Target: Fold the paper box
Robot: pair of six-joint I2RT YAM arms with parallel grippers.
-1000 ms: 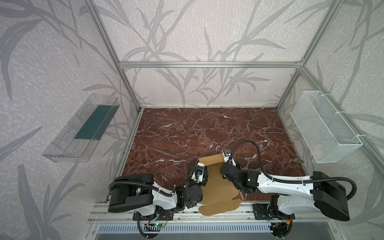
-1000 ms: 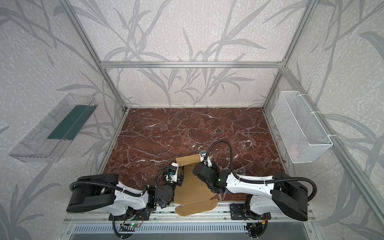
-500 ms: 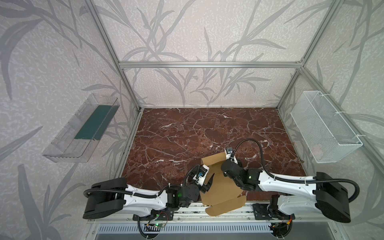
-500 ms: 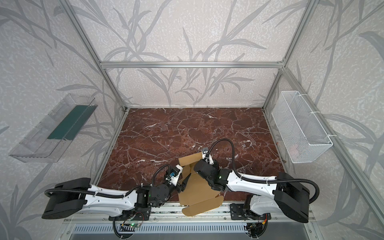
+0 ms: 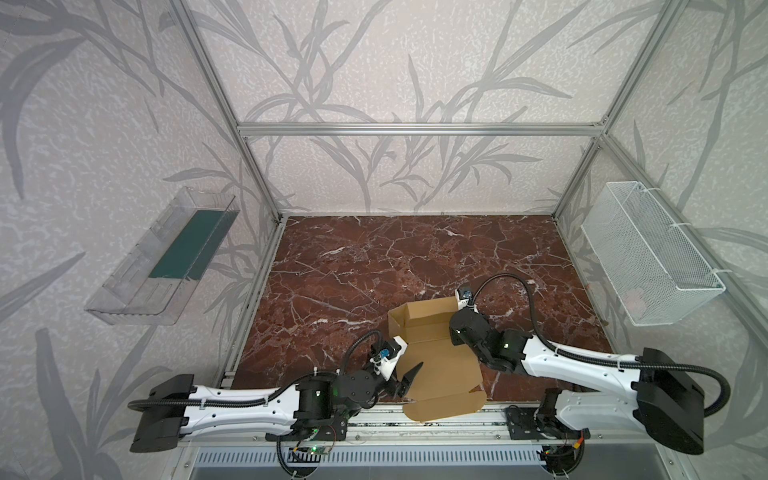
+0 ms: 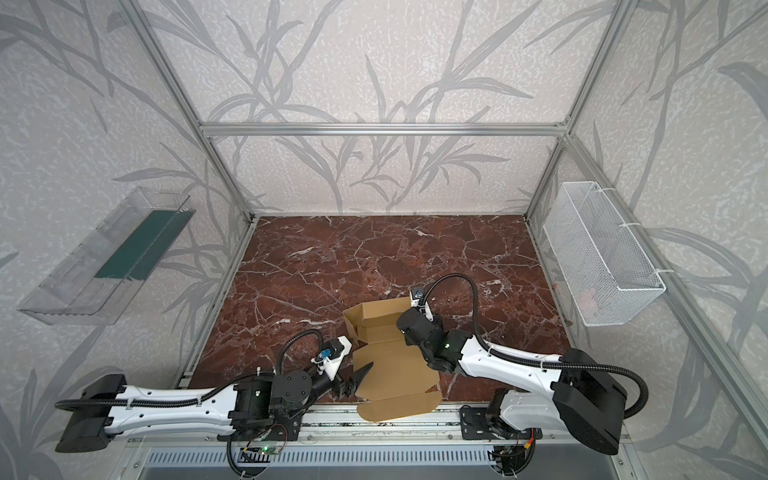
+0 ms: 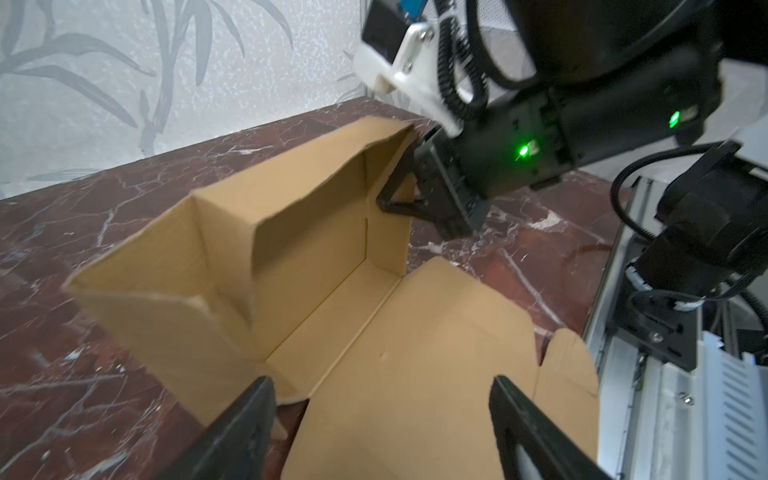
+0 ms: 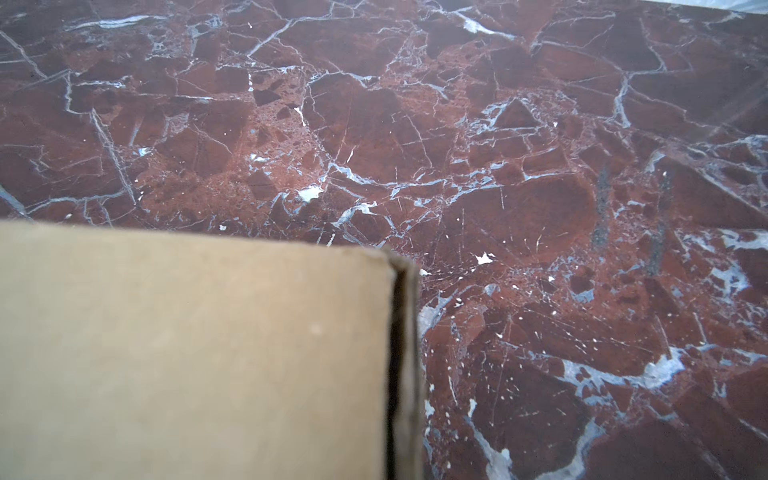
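L gripper backed off box, jaws now wide, empty. R gripper clamped on R wall. Box sat mid front edge of bench. Walls up, lid flat, overhanging edge. Approx half done.

Red-brown marble tabletop w/ white veins. Paper box lies on it, lower centre of frame, part-folded, near flap overhanging front edge.
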